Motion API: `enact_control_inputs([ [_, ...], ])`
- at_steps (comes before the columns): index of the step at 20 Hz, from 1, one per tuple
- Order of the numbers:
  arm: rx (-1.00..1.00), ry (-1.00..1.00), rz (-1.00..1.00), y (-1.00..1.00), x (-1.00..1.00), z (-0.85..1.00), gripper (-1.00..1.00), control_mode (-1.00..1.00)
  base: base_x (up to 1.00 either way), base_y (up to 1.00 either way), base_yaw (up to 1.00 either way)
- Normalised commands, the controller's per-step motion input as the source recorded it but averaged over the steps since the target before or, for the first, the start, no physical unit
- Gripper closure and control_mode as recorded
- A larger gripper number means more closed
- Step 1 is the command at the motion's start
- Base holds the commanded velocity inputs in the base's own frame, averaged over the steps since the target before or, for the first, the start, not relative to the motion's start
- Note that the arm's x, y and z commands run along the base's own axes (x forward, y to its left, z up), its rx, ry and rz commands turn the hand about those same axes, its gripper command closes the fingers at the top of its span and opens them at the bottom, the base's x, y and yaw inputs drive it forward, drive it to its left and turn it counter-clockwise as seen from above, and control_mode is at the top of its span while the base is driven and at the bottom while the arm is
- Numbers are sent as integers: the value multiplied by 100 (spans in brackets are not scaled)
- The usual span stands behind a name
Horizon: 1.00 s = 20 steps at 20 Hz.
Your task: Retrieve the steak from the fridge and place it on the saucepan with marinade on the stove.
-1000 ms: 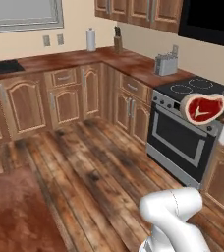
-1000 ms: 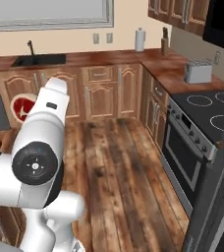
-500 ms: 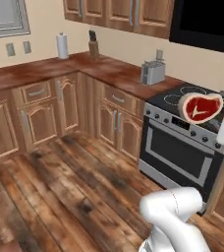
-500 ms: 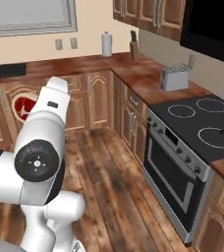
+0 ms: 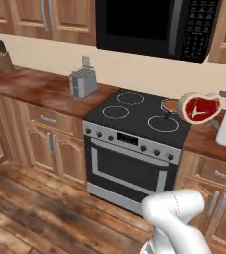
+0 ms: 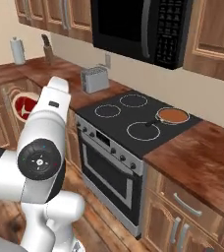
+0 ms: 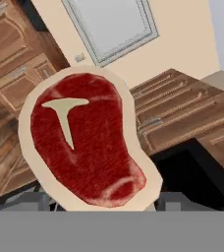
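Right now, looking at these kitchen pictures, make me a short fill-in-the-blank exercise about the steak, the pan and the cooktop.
1. The flat red steak with a pale beige rim is held in the robot's ____.
2. The small round saucepan of reddish-brown marinade sits on the black glass ____.
3. The silver toaster stands on the wooden counter to the ____ of the cooktop in both base views.
4. Above the cooktop hangs a black ____.

Missing words: gripper; cooktop; left; microwave

White arm rose from the base, elbow bent, forearm raised on the right. Claw (image 7: pixel 98 206) clamped on the steak (image 7: pixel 87 140), holding it upright, jaws wide apart.
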Motion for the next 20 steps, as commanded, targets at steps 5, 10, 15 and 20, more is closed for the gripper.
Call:
enact_control_inputs([
  [5,0,0,0,0,0,0,100,100,44,-52,-69],
  [10,0,0,0,0,0,0,100,100,44,-33,-67],
  [15,0,0,0,0,0,0,100,100,32,-6,-61],
  [20,0,0,0,0,0,0,100,100,4,5,-42],
])
